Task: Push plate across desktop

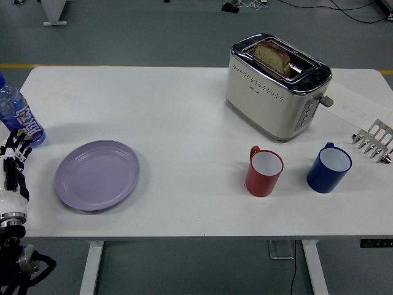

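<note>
One lavender plate point(97, 175) lies flat at table's point(184, 110) left front, untouched. Step, as judged: approach, push not yet begun. Next move needs left hand point(13, 161) brought onto plate's left rim, then driven across. Left hand sits at left edge, just beside water bottle point(18, 114), fingers loosely spread, empty.

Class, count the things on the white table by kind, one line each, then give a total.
Round lilac plate: 1
Mugs, red and blue: 2
Cream toaster holding bread: 1
Blue plastic bottle: 1
Metal toast rack: 1
Total: 6
</note>
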### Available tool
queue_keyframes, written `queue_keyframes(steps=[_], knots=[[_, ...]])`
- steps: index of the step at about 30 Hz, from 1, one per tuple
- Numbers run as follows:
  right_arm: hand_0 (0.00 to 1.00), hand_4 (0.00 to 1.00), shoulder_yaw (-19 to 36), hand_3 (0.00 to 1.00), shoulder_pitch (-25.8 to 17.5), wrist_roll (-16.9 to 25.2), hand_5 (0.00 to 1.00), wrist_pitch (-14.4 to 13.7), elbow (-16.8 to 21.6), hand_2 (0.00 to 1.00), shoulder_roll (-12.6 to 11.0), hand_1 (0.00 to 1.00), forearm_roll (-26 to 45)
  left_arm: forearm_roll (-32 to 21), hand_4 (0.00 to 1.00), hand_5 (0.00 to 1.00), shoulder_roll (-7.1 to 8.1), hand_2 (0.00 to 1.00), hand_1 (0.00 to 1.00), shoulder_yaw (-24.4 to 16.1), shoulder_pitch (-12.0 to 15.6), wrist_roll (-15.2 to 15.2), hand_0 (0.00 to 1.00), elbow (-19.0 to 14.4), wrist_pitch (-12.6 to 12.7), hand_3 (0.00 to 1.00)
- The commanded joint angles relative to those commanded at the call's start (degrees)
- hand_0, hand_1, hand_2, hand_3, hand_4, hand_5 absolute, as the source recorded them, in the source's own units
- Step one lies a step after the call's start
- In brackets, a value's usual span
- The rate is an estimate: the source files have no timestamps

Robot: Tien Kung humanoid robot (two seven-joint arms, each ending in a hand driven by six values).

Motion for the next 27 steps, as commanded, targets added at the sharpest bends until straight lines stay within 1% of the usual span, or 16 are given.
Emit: queue_keyframes(steps=[7,12,22,27], knots=[[0.551,0.296,0.05,0.58,0.14,-0.04,0.467,-0.01,0.0,0.571,0.02,0.451,-0.15,-0.65,0.537,0.998,-1.06,0.936,0.895,0.88,-0.59,-0.41,0.876,1.56,0.1,0.948],[0.551,0.295,0.13,0.58,0.22,-0.13,0.469,-0.03,0.02,0.571,0.03,0.451,-0.3,-0.81,0.537,0.998,-1.56,0.932,0.891,1.5,-0.68,-0.37,0.873,2.0,-0.26,0.941],[0.551,0.295,0.18,0.58,0.28,-0.18,0.469,0.04,0.02,0.571,0.01,0.451,-0.51,-1.36,0.54,0.998,-2.01,0.923,0.884,2.55,-0.45,-0.22,0.871,2.86,-1.15,0.932],[0.551,0.295,0.15,0.58,0.23,-0.12,0.469,0.11,-0.01,0.571,-0.01,0.451,-0.5,-1.56,0.539,0.998,-2.57,0.92,0.885,3.64,-0.26,-0.43,0.87,2.98,-1.17,0.929]])
